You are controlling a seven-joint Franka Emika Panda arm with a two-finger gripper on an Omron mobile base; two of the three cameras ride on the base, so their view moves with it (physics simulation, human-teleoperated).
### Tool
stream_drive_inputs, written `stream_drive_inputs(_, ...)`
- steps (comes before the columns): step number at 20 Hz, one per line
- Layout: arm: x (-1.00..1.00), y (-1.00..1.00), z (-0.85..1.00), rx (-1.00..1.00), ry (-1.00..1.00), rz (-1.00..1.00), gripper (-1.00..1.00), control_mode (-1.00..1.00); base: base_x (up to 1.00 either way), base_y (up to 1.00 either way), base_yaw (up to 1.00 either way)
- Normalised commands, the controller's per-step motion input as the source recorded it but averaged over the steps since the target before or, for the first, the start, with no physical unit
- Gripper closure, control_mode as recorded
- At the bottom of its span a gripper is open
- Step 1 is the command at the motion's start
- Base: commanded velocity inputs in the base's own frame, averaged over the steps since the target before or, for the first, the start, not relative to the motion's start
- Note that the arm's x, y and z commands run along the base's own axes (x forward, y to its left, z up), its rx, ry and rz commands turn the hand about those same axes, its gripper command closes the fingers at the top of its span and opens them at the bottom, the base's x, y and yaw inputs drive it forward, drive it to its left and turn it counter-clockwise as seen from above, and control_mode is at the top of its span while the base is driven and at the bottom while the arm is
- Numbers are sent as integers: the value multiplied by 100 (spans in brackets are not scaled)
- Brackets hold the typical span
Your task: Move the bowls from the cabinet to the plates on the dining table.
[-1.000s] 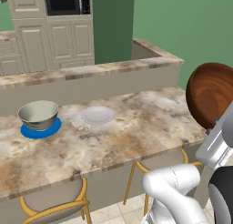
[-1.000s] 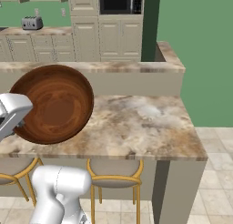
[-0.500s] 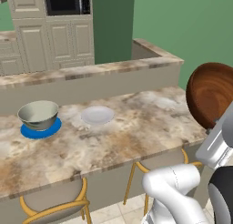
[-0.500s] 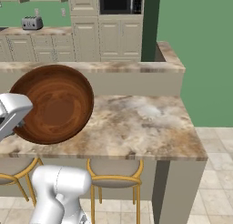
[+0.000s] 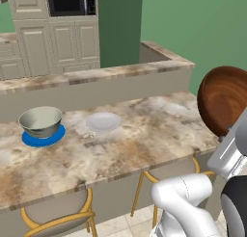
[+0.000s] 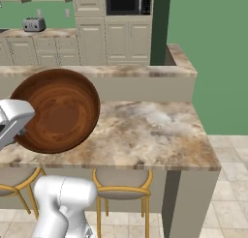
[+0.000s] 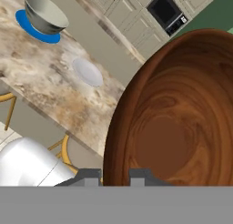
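My gripper [image 7: 116, 176] is shut on the rim of the reddish-brown bowl [image 7: 177, 123], which is tipped on its side, its hollow facing the cameras. The held bowl [image 5: 224, 98] hangs off the right end of the dining table [image 5: 144, 135] in the left base view, and over the table's left front edge [image 6: 145, 130] in the right base view [image 6: 55, 111]. The grey-white bowl [image 5: 41, 120] sits on the blue plate [image 5: 36, 140] at the table's left. Beside it lies the pale plate [image 5: 102, 121], with nothing on it. The cabinet is in the background.
A raised stone ledge [image 5: 96, 77] runs along the table's far side. Yellow-framed stools [image 5: 58, 219] stand under the near edge. Behind are a tall unit with a black microwave [image 6: 127, 1], a toaster [image 6: 34, 24] on the far worktop, and a green wall.
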Motion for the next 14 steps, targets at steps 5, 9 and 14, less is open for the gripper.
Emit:
stream_drive_inputs(5, 6, 0, 0, 0, 5, 0, 100, -100, 0, 0, 0)
stream_drive_inputs(9, 37, -2, 0, 0, 24, 5, 100, -100, 0, 0, 0)
stream_drive_inputs(14, 41, -6, 0, 0, 19, 13, 100, -100, 0, 0, 0)
